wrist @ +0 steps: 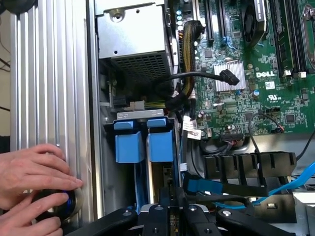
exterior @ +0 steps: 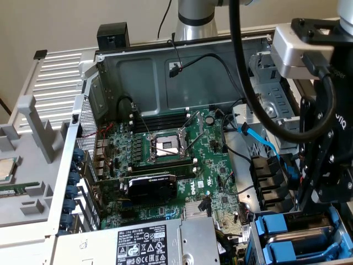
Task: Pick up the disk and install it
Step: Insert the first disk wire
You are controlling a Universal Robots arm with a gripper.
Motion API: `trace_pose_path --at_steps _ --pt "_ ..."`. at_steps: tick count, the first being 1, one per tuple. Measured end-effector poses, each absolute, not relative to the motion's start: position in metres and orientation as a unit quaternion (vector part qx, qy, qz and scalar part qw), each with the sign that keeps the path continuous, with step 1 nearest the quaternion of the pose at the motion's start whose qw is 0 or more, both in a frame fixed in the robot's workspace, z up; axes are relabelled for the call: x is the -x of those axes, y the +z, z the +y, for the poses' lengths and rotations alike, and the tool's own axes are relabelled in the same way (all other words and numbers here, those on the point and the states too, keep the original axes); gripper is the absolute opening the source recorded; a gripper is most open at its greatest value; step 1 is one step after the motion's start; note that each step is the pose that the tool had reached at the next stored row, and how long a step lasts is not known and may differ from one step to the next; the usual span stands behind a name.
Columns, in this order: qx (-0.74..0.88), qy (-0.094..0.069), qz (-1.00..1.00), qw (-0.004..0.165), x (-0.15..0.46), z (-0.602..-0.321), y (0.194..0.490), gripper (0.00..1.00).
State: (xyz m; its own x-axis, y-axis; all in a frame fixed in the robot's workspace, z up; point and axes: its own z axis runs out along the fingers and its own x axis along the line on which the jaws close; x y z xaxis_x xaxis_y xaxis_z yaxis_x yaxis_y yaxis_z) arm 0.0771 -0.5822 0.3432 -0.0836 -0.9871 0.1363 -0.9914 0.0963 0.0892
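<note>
While hanging at the exterior view's near right, puts black metal gripper (wrist: 173,201) just above silver, blue-framed disk (wrist: 160,145), edge-up in grey metal bay (wrist: 140,114), long axis pointing away (grip: cannot tell).

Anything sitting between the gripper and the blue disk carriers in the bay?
Nothing visible does. The gripper hangs close to the two blue disk carriers in the bay. A blue cable runs off to one side, and a person's hands rest on a round black device, close together.

Plain cream wall (exterior: 55,22), dark cable (exterior: 164,19) against it, soft, perhaps overhead, light
</note>
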Motion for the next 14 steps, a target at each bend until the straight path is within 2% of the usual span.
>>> trace_pose_path --at_steps 14 --pt "-0.675 0.014 -0.734 0.08 -0.0755 -0.5823 0.3423 0.17"
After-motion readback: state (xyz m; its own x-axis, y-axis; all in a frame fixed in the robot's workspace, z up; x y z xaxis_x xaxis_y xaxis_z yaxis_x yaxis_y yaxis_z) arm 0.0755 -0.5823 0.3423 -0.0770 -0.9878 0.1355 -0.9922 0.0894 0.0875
